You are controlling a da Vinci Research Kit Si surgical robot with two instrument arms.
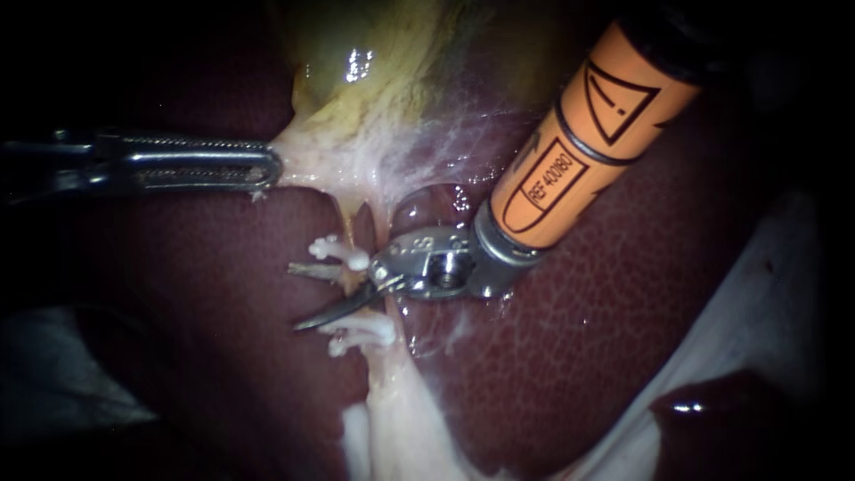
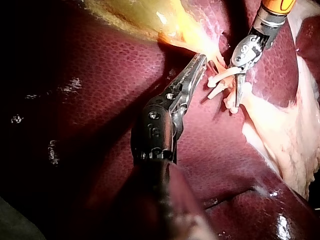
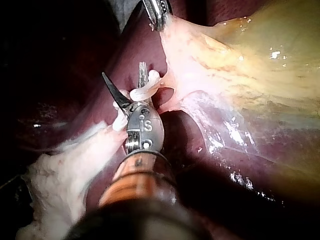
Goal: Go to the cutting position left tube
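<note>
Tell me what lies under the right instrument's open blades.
Under the right instrument runs the clipped tube, crossed by the blades between two white clips, with liver beneath. The instrument's hinge covers the tissue just beside the tube.

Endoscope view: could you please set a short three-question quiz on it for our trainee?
1. True or false: the jaws of the right instrument lie shut.
2. What grips the pale tissue next to the gallbladder? A the left instrument; B the right instrument; C nothing.
3. Fill in: the right instrument's blades sit between two white ____ on the tube.
Key: 1 false, they stand open; 2 A; 3 clips.
</note>
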